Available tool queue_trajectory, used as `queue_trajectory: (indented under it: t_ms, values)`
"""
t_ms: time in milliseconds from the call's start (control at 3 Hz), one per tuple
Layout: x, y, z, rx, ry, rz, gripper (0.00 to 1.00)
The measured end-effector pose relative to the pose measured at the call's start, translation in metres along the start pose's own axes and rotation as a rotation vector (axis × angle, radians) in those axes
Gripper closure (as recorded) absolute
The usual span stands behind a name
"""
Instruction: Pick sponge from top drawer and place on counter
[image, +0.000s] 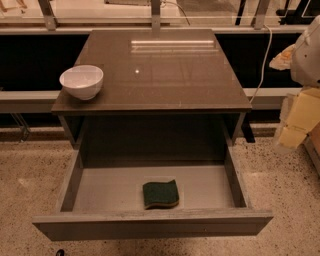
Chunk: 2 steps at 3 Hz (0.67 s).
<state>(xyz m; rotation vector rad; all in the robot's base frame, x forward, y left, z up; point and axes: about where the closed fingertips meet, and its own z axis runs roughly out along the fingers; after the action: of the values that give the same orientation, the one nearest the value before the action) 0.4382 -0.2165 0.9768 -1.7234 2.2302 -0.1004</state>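
**Sponge low and left of gripper, nothing held**

Sponge (160, 194) lies in the drawer (150, 227), on the grey floor close behind the front panel and a little right of the middle. The green face is up and a thin yellow edge shows at the front. Its long axis runs left to right, almost parallel to the front panel, and it touches no wall. The drawer is pulled fully out, so the sponge is open from above.

Further back and to the right is the gripper (298, 119), a pale yellow part at the right edge of the view, beside the cabinet and well apart from the sponge. It hangs at about the height of the counter (165, 80). From the gripper, the sponge lies to the left, lower and nearer to the camera. I cannot tell if the gripper is open or closed, because part of it is cut off by the edge. It seems to hold nothing and to touch nothing.

In my judgement, the next move must go left and down into the drawer, and closing across the short side of the sponge looks easiest.

Behind the drawer is the counter, dark and glossy. A bowl (81, 82) stands at its front left corner.
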Motion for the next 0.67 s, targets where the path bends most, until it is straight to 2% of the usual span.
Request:
queue_trajectory:
  t_ms: [333,667]
  values:
    - [0.000,0.000,0.000,0.000,0.000,0.000,0.00]
    - [-0.012,-0.004,0.008,-0.011,-0.017,-0.002,0.00]
